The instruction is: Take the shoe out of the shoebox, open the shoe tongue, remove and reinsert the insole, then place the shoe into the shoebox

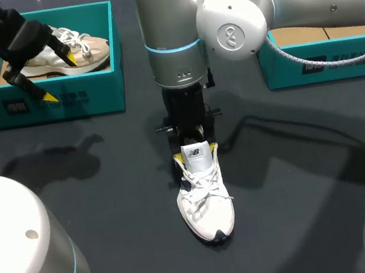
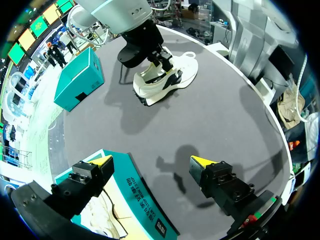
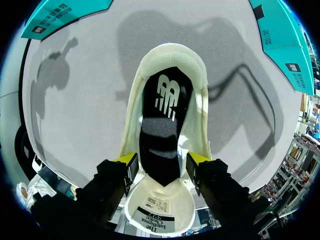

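A white shoe (image 1: pixel 205 203) (image 2: pixel 165 80) stands on the dark table, toe toward the front edge. Its tongue (image 1: pixel 195 156) (image 3: pixel 159 205) is pulled up, and the black insole (image 3: pixel 162 130) lies inside. My right gripper (image 1: pixel 196 152) (image 3: pixel 161 162) points straight down over the shoe's opening. Its yellow fingertips (image 3: pixel 131 164) are part open at the shoe's opening, beside the tongue. My left gripper (image 1: pixel 60 77) (image 2: pixel 152 162) hangs open and empty over the front wall of the left teal shoebox (image 1: pixel 65 101) (image 2: pixel 145 200).
The left shoebox holds a beige shoe (image 1: pixel 68 47) (image 2: pixel 105 215). A second teal shoebox (image 1: pixel 320 60) (image 2: pixel 80 80) stands at the back right, under my right arm. Rounded arm bases (image 1: pixel 23 249) fill the front corners.
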